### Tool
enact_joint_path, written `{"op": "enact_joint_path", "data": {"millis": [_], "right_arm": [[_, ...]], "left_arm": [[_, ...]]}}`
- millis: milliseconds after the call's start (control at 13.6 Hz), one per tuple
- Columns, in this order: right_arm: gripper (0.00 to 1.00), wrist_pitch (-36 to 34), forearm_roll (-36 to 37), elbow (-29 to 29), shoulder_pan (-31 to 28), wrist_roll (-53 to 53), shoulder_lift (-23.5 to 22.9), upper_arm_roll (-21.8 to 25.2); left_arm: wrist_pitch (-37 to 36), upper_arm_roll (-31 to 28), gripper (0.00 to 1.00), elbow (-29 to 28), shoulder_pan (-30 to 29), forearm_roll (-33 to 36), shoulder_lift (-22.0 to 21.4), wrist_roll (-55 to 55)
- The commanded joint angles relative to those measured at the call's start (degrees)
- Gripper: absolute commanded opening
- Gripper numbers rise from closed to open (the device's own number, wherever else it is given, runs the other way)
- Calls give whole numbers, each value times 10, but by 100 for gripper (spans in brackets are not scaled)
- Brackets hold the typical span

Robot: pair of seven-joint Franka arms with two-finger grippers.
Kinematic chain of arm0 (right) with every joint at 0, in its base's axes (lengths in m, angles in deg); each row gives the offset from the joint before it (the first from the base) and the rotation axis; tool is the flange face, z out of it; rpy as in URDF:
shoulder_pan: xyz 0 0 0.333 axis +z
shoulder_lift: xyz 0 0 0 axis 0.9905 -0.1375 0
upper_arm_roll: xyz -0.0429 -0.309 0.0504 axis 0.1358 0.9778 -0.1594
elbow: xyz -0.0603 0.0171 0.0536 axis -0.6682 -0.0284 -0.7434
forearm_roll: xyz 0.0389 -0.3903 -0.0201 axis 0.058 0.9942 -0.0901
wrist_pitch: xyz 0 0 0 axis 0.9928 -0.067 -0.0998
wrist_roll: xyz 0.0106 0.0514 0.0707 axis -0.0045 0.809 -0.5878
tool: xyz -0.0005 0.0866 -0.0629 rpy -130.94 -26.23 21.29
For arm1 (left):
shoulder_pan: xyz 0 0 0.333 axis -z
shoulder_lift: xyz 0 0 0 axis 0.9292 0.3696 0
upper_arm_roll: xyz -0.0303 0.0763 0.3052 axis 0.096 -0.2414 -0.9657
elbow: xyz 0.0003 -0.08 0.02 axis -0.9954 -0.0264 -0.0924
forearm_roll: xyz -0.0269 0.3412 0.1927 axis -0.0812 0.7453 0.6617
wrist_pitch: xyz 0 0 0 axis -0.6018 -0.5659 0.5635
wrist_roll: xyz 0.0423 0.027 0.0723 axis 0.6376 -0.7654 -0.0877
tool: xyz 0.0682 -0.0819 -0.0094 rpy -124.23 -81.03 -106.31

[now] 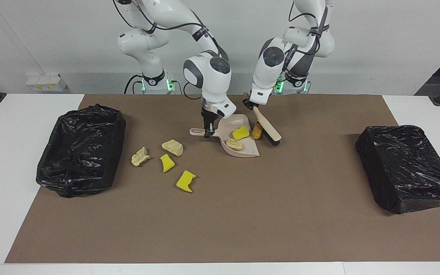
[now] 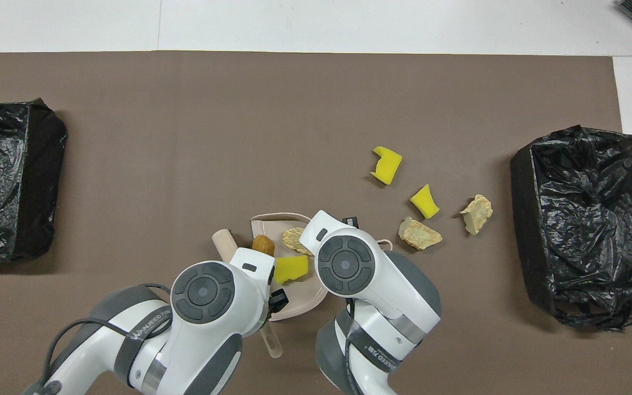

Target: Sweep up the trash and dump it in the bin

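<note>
My right gripper [image 1: 207, 131] was clamped on the handle of the beige dustpan [image 1: 243, 149], which sat on the brown mat [image 1: 243, 214] covering the white table [image 1: 10, 114]. My left gripper [image 1: 249, 102] was clenched on the brush [image 1: 269, 128], its bristles down against the golden-brown lump [image 1: 257, 131] at the pan's open edge. A bright yellow sponge bit [image 1: 240, 133] and a pale foam chunk [image 1: 234, 144] lay in the pan. Four more scraps [image 1: 162, 160] lay on the mat toward the right arm's end, near the open black-lined bin [image 1: 80, 151]. A second black-wrapped bin [image 1: 407, 168] sat at the left arm's end; plain white wall [image 1: 376, 38] above
</note>
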Motion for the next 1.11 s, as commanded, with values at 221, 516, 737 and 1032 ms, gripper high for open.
{"op": "enact_joint_path", "data": {"millis": [221, 516, 737, 1032], "right_arm": [[0, 4, 1, 4, -13, 13, -1, -3], [0, 3, 1, 9, -23, 6, -1, -3], [0, 4, 0, 9, -40, 6, 1, -3], [0, 27, -65, 7, -60, -27, 6, -3]], "left_arm": [[-4, -9, 0, 55, 28, -9, 14, 64], [-132, -16, 0, 71, -21, -8, -45, 138], [-158, -15, 0, 55, -35, -2, -75, 155], [-148, -4, 0, 15, -23, -2, -88, 167]]}}
